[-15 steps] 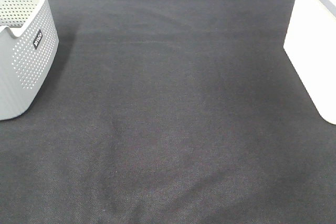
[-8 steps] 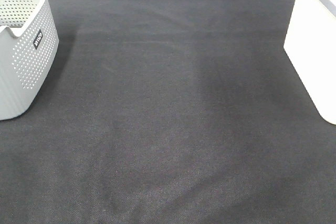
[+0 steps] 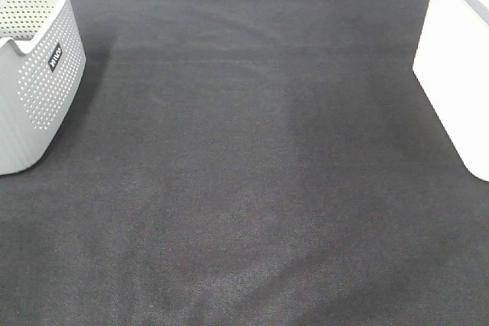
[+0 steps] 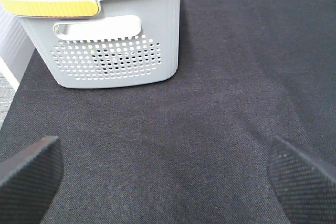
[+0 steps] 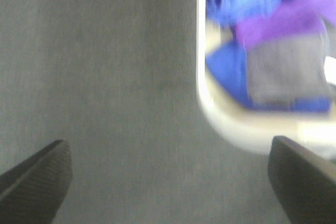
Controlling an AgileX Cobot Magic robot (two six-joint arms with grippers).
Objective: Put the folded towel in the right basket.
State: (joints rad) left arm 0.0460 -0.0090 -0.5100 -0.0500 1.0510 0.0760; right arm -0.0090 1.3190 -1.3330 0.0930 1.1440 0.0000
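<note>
Blurred towels [image 5: 273,45] in white basket [image 5: 247,129]

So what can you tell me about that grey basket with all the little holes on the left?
The grey basket looks like moulded plastic, its walls perforated with rows of small round holes, with rounded corners and a small dark label on one side. The left wrist view shows a cut-out handle slot, a yellow band along part of its rim, and something pale lying inside. It stands upright on the black cloth at the table's left edge; no gripper touches it.
</note>
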